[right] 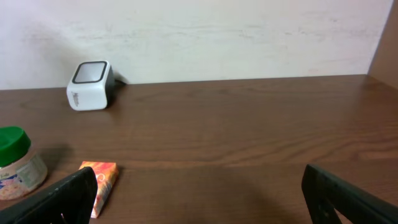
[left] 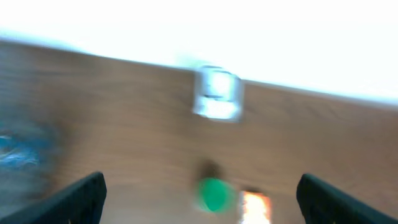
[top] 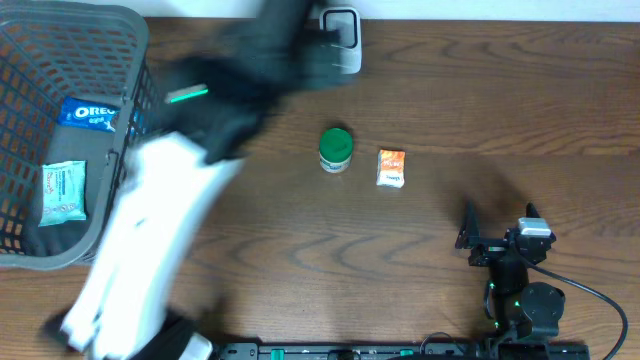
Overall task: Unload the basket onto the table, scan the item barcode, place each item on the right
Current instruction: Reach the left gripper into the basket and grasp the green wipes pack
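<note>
A brown wooden tabletop (top: 300, 250) is being shown from above, with two robot arms at its near edge. A small white barcode scanner (top: 342, 42) is being seen at the far edge, standing by the pale wall. Near the middle of the tabletop, a green-lidded jar (top: 336, 149) is being shown upright, and an orange packet (top: 391, 167) is being shown lying flat just beside it on the right, the two apart from each other and well in front of the scanner. At the left, a grey mesh basket (top: 30, 255) is being shown holding a blue Oreo pack (top: 90, 113) and a white and teal packet (top: 64, 190). The left arm (top: 150, 240) is being rendered as a heavy blur reaching diagonally toward the scanner. In its wrist view, itself blurred, the left hand (left: 200, 180) is being shown spread wide with nothing between its fingers, above the jar and packet and facing the scanner. The right hand (right: 199, 171) is being held low over the tabletop at the right, fingers spread wide and gripping nothing, well apart from the packet.
</note>
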Controlling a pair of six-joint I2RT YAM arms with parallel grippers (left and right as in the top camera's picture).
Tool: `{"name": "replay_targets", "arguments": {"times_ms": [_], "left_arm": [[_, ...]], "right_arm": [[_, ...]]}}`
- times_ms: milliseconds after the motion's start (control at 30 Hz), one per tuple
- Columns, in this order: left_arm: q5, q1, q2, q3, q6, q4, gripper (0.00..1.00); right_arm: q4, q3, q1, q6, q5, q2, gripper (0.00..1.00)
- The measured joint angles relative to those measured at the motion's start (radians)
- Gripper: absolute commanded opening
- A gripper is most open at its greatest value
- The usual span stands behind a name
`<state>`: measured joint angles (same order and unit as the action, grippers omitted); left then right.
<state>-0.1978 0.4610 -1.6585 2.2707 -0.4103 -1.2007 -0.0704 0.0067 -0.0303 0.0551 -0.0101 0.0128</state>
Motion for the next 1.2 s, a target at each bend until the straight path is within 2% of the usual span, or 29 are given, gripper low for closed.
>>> {"name": "replay_targets", "arguments": {"times_ms": [133, 267, 367, 467, 767, 867, 1000, 1200], "left_arm": [[-0.061, -0.300, 0.131, 0.006, 0.010, -0.157, 0.98], [-0.079, -0.568, 0.134, -0.021, 0.026, -0.252, 0.98], [-0.080, -0.722, 0.108, -0.105, 0.077, -0.273, 0.98], [-0.082, -0.814, 0.101, -0.220, 0.130, -0.243, 0.98], [-0.082, -0.988, 0.055, -0.514, 0.226, -0.144, 0.98], [-0.082, -1.004, 0.015, -0.586, 0.252, -0.063, 0.98], [-0.072, -1.001, -0.044, -0.659, 0.348, 0.040, 0.98], [-0.070, -1.001, -0.141, -0.678, 0.468, 0.123, 0.98]], "right_arm": [[0.000, 0.000, 0.000, 0.000, 0.000, 0.000, 0.99], [0.000, 0.000, 0.000, 0.000, 0.000, 0.000, 0.99], [0.000, 0.000, 0.000, 0.000, 0.000, 0.000, 0.99], [0.000, 0.000, 0.000, 0.000, 0.000, 0.000, 0.99], [0.000, 0.000, 0.000, 0.000, 0.000, 0.000, 0.99], [0.000, 0.000, 0.000, 0.000, 0.000, 0.000, 0.99], [0.000, 0.000, 0.000, 0.000, 0.000, 0.000, 0.99], [0.000, 0.000, 0.000, 0.000, 0.000, 0.000, 0.99]]}}
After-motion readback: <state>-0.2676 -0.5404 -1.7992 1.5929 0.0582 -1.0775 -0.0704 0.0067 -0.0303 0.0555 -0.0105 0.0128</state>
